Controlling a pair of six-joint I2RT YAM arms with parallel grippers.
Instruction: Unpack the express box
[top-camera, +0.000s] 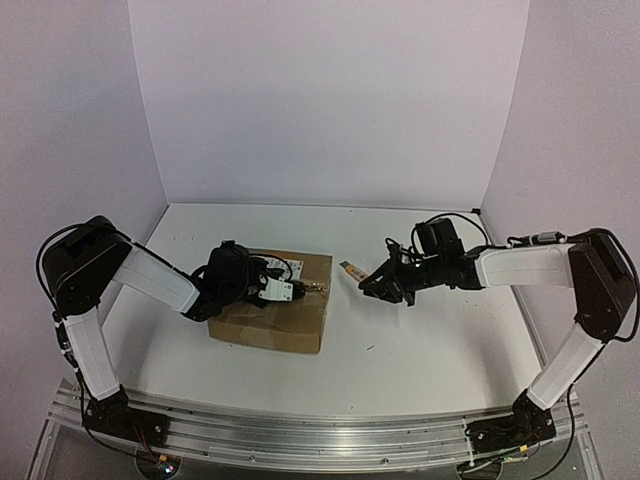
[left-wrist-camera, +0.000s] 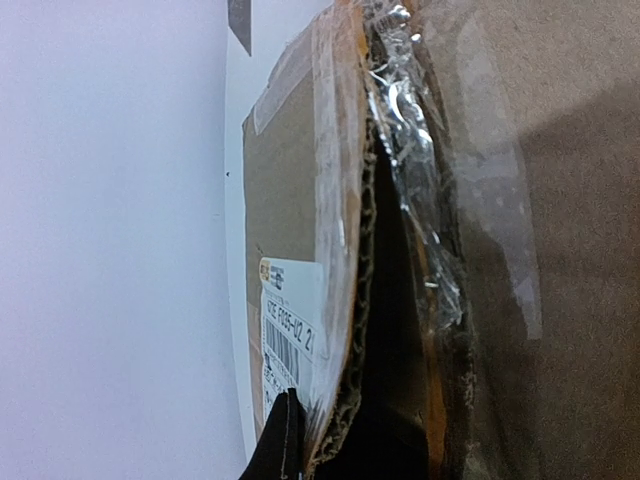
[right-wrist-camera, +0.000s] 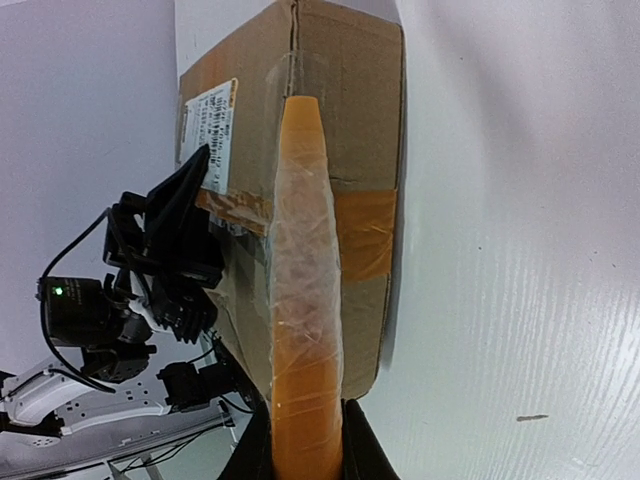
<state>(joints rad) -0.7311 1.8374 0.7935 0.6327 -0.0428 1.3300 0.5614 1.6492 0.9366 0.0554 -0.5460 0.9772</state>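
Left claw (top-camera: 312, 290) is closed on the top seam of the express box (top-camera: 285, 330), left of centre on the table (top-camera: 430, 345), apparently pinching a flap edge. Right claw (top-camera: 380, 285), just beside the box's right edge, grips a slim orange tool (top-camera: 350, 268) pointing left at it.

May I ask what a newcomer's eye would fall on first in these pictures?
The express box sits left of centre on the white table, its taped top seam gaping. The left gripper is shut on a top flap's edge, while the right gripper, beside the box, clamps a slim orange tool pointing at it.
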